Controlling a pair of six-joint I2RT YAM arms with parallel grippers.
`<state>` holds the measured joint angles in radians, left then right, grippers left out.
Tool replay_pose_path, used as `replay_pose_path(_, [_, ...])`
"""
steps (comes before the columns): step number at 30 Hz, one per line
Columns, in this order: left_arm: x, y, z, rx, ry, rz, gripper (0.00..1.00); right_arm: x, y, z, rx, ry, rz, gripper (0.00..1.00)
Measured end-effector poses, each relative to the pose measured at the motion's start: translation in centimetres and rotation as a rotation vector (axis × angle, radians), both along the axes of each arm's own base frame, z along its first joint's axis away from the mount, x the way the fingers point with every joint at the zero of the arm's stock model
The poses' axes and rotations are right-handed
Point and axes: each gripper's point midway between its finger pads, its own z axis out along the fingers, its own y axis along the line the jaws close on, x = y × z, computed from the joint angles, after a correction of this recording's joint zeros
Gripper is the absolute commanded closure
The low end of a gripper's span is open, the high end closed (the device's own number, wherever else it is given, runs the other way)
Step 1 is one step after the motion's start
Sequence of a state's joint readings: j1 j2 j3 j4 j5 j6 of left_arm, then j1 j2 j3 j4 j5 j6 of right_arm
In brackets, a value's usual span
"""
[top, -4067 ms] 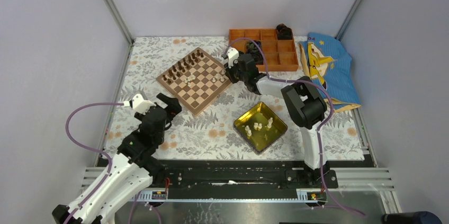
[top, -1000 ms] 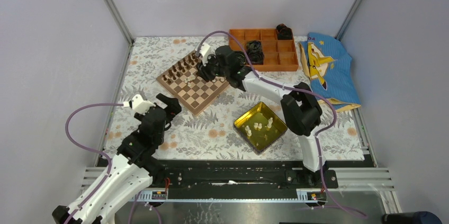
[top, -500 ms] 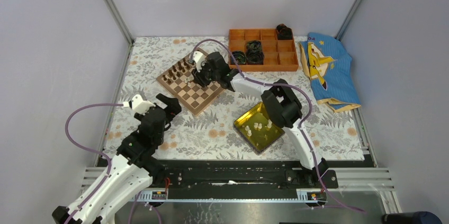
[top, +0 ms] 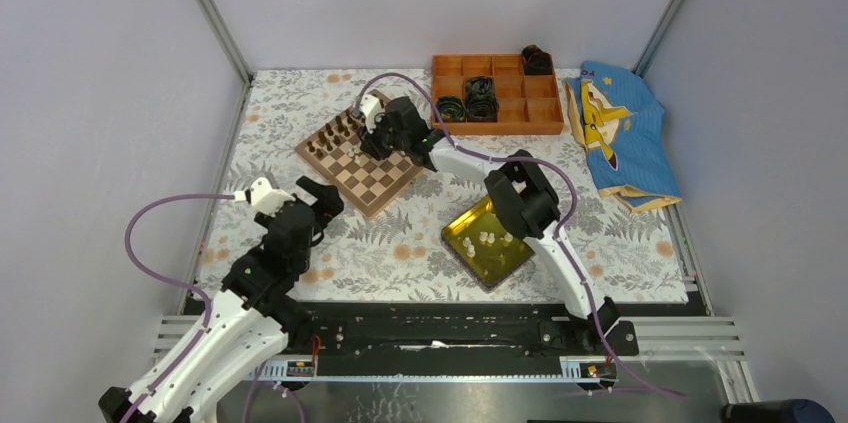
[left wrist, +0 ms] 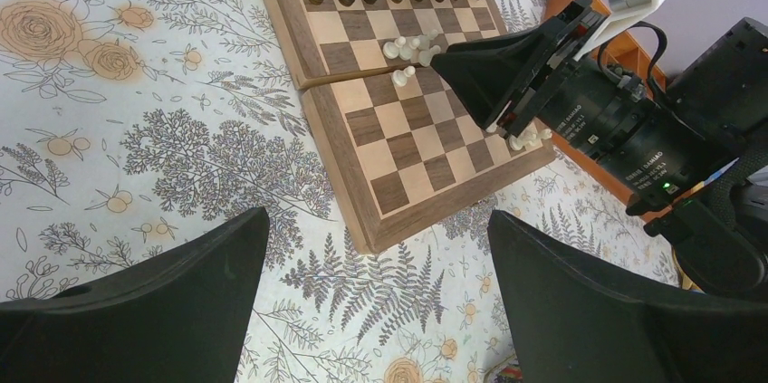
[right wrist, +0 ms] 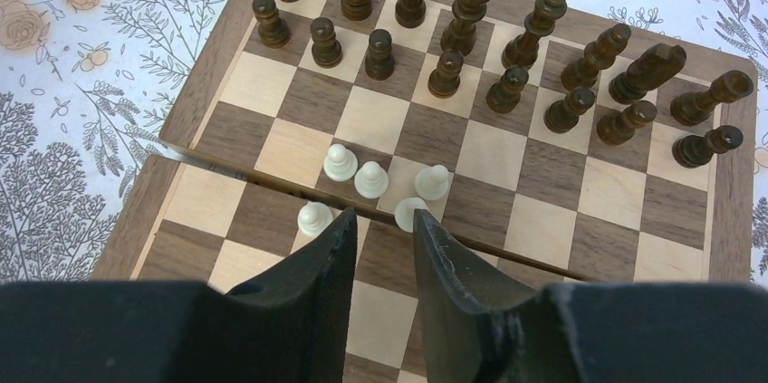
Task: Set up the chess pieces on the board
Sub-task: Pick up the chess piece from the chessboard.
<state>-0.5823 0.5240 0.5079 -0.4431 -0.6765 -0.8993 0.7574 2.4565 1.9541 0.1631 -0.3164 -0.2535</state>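
The right pincer [right wrist: 384, 216] hangs over the middle of the board [right wrist: 543, 220], its fingers only a little apart, and nothing is visible between them. A group of five cream chess pieces [right wrist: 371, 179] stands upright directly ahead of the fingertips, on the side toward the dark figures [right wrist: 444, 71]. The nearest pawn [right wrist: 409, 211] is just at the tip of one finger, not inside the gap. For a grasp the pincer probably must shift sideways so that the pawn comes between the fingers. More cream pieces wait in the yellow tray [top: 465, 233]. The left pincer [left wrist: 378, 215] is widely spread over the worktop [left wrist: 181, 148] at the near left, well apart from the group, so the right arm is the nearer one
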Motion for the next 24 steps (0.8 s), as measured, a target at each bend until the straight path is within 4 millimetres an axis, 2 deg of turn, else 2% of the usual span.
replay_pose_path(6, [0.0,0.0,0.0,0.0,0.001,-0.001,0.01,0.6,0.6,-0.8,0.007,0.0,-0.003,0.67])
replay_pose_path(15, [0.0,-0.1,0.0,-0.002,0.001,-0.005,0.01,1.2,1.1,-0.9,0.018,-0.01,-0.005,0.7])
replay_pose_path(24, [0.0,-0.3,-0.3,-0.004,0.007,-0.014,0.01,1.5,0.8,-1.8,0.003,-0.009,-0.026,0.7])
